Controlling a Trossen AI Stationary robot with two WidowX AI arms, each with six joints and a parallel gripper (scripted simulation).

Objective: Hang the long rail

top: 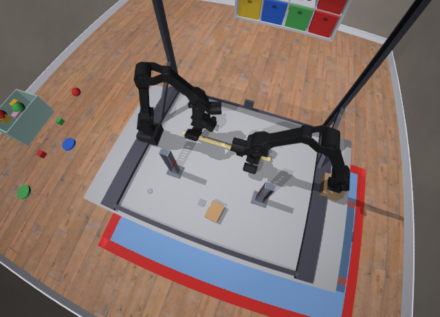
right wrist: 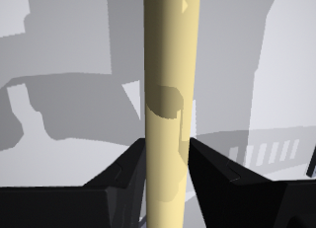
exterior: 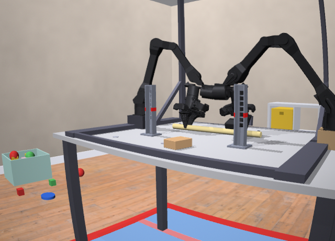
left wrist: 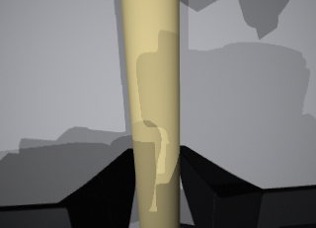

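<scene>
The rail (top: 214, 142) (exterior: 216, 129) (left wrist: 153, 80) (right wrist: 170, 55) is lying low over the table, on the far side of the 2 posts, its long axis running left to right and slanting slightly nearer toward the right end. The right gripper (top: 194, 134) (exterior: 186, 126) (right wrist: 166, 144) is closing its fingers on the rail near its left end, leaving only a narrow opening filled by the rail. The left gripper (top: 251, 153) (left wrist: 156, 154) is pinching it likewise, toward the right end.

The left post (top: 168, 159) (exterior: 147, 122) is standing nearer the right gripper's end, and the right post (top: 265, 192) (exterior: 237, 130) is standing nearer the left gripper's end. Both are showing red marks well above the rail, so the coming move is probably calling for a level lift by both arms, then a carry toward the near side. The hooks are seemingly facing away or hiding under the arms; I cannot tell which way they are pointing.

The orange block (top: 214, 211) (exterior: 177, 142) is sitting nearer than the posts, leaving open room between them and the rail. The 2 wrists are working close together, so uneven lifting could be tilting the rail.
</scene>
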